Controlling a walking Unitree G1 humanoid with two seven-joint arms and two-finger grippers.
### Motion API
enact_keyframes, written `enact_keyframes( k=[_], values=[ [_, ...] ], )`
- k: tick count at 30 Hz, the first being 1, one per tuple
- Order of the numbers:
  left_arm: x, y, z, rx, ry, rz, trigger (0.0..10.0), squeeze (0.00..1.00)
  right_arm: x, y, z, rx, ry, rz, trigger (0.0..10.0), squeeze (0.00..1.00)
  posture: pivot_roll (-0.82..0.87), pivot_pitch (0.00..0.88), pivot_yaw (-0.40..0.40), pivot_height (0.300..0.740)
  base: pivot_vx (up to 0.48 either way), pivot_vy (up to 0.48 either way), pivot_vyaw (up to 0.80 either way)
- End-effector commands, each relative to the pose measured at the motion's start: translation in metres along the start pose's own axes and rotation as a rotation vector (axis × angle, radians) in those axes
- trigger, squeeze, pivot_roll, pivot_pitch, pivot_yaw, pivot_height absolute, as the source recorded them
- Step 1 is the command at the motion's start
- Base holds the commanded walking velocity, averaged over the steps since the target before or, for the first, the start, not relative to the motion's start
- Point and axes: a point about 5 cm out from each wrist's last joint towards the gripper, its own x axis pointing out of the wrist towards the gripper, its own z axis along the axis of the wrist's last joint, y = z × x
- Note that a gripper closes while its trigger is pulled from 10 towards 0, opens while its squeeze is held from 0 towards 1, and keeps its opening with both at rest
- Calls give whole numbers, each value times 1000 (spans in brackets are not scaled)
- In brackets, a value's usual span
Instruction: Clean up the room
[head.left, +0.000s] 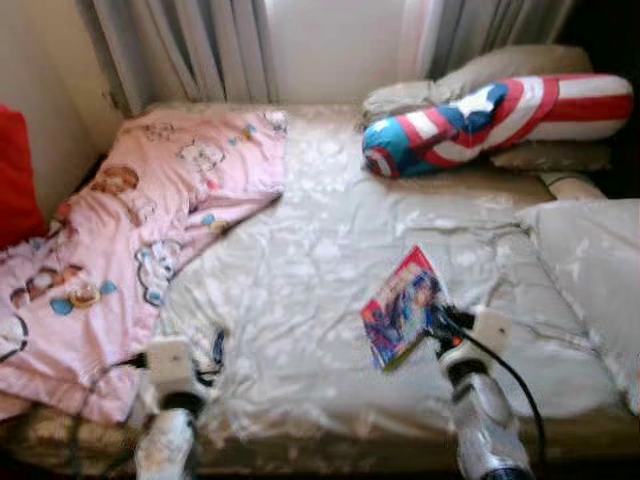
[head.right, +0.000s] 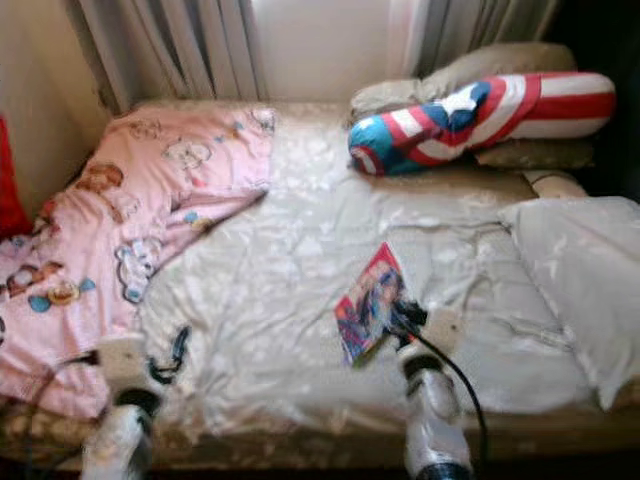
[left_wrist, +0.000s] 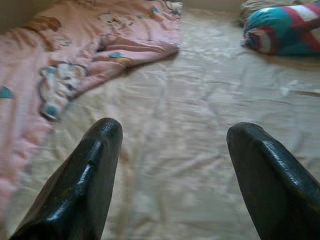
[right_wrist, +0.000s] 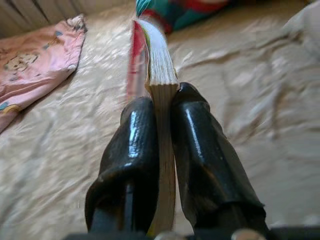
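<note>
A thin book (head.left: 404, 306) with a bright red and blue cover is held above the beige bed sheet (head.left: 310, 270), near the bed's front right. My right gripper (head.left: 438, 322) is shut on the book's lower edge; in the right wrist view both black fingers (right_wrist: 135, 150) clamp its pages (right_wrist: 161, 75). My left gripper (head.left: 217, 348) hovers open low over the sheet at the front left, its fingers (left_wrist: 95, 170) wide apart with nothing between them.
A pink cartoon-print blanket (head.left: 130, 230) covers the bed's left side. A red, white and blue bolster (head.left: 490, 115) and beige pillows (head.left: 520, 70) lie at the head. A white pillow (head.left: 590, 270) sits at the right. Curtains (head.left: 200, 45) hang behind.
</note>
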Motion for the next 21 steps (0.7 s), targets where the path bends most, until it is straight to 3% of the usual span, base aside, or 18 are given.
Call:
enact_keyframes(
  k=[1, 8, 21],
  values=[
    [-2, 9, 1, 13, -2, 23, 10000, 0, 4, 7, 9, 4, -45, 19, 10000, 0, -4, 90, -39, 740, 0, -472, 0],
    [-3, 9, 0, 14, 1, 25, 10000, 0, 3, 7, 8, 2, -37, 24, 10000, 0, 0, 96, -40, 740, 0, -472, 0],
    [-7, 8, -1, -18, 8, 16, 10000, 0, 2, 6, 6, -2, -26, 20, 10000, 0, -1, 104, -42, 740, 0, 0, 0]
  ],
)
